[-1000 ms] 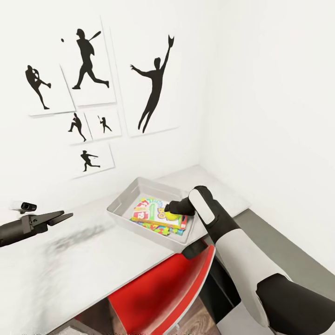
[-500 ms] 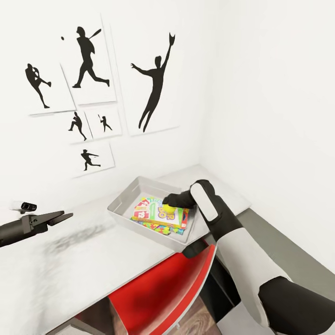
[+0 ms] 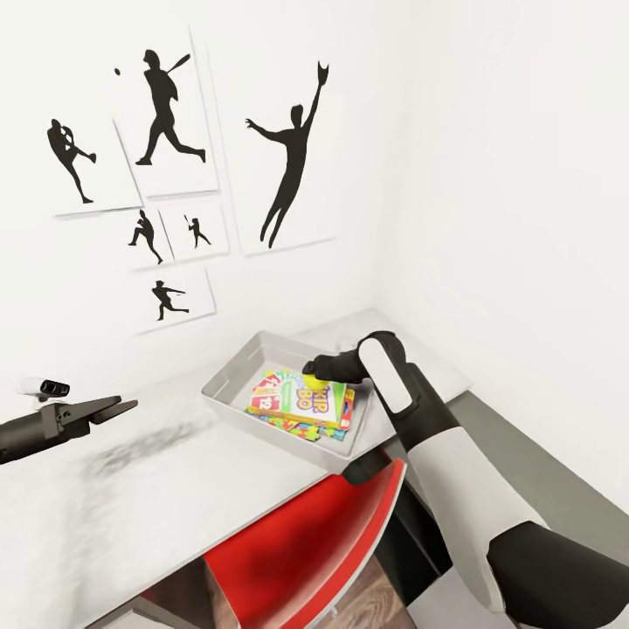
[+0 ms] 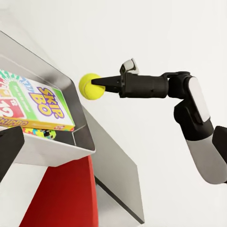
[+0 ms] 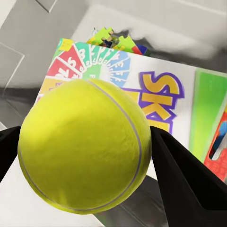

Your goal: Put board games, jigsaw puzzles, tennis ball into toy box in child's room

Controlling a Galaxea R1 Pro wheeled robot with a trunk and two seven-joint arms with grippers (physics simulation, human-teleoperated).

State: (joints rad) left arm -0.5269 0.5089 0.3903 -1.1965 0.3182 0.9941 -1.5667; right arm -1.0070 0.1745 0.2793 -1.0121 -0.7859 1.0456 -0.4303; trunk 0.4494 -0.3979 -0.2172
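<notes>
Scanning from the left edge of the head view: the left gripper (image 3: 118, 406) hangs over the bare table (image 3: 131, 489), fingers spread wide open with nothing between them, well apart from the action. Above it, in the upper left, black athlete silhouette pictures (image 3: 166, 109) line the white wall.

Moving to the centre, the toy box (image 3: 229, 374) sits on the table toward the far corner. Inside lies a board game (image 3: 307, 400) with big lettering, and jigsaw puzzles (image 3: 293, 426) peek out from under its near edge. The game's long side looks to run roughly along the tray's long side.

Here's the key relation: the right gripper (image 3: 311, 369) is clamped on the tennis ball (image 3: 312, 382), and the ball hangs above the box, over the far part of the printed lid, not touching it. The left wrist view confirms it, ball (image 4: 91, 86) pinched at the fingertips, clear air between it and the tray rim (image 4: 71, 94). In the right wrist view the ball (image 5: 85, 144) looms with the lid right beneath.

So the drop is straight down, I'd say; a lower release would curb bouncing off that hard flat lid.

Lower centre, a red chair (image 3: 306, 542) tucks under the table; the right side is plain white wall.
</notes>
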